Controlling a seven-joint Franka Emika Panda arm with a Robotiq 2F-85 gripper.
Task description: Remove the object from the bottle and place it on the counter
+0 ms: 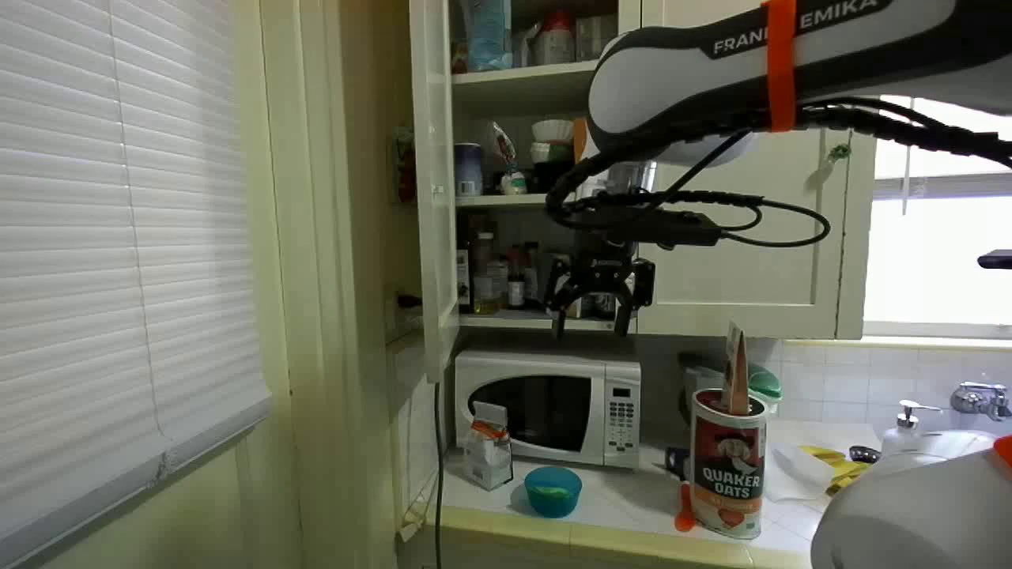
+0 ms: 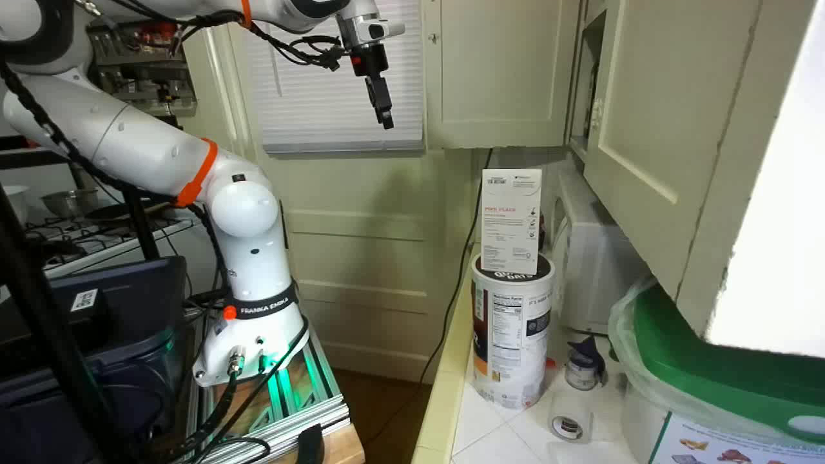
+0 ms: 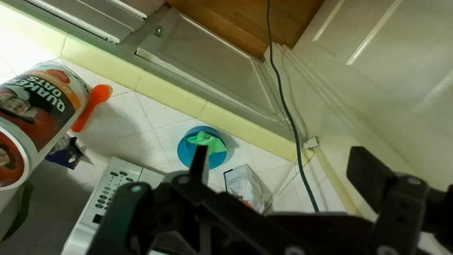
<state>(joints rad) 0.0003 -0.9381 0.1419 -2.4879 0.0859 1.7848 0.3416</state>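
1. One canister [image 1: 728,466] on the counter [image 1: 632,502] reads "QUAKER OATS".
2. One carton [image 2: 510,222], print blurred, stands upright on the canister.
3. One gripper [image 1: 590,328] — spread wide.
4. One robot base [image 2: 271,332] reads "FRANKA EMIKA".

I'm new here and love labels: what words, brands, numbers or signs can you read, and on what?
"QUAKER OATS": canister
"Nutrition Facts": its side panel
"OATS", beside half-hidden letters: its lid
"FRANKA EMIKA": black band on the arm
"FRAN" and "EMIKA": same arm, split by orange strap
"PIKE PLACE", probably: carton on the lid
Too small or blurred: microwave buttons, bin label, cupboard containers, carton's small print, marking on gripper
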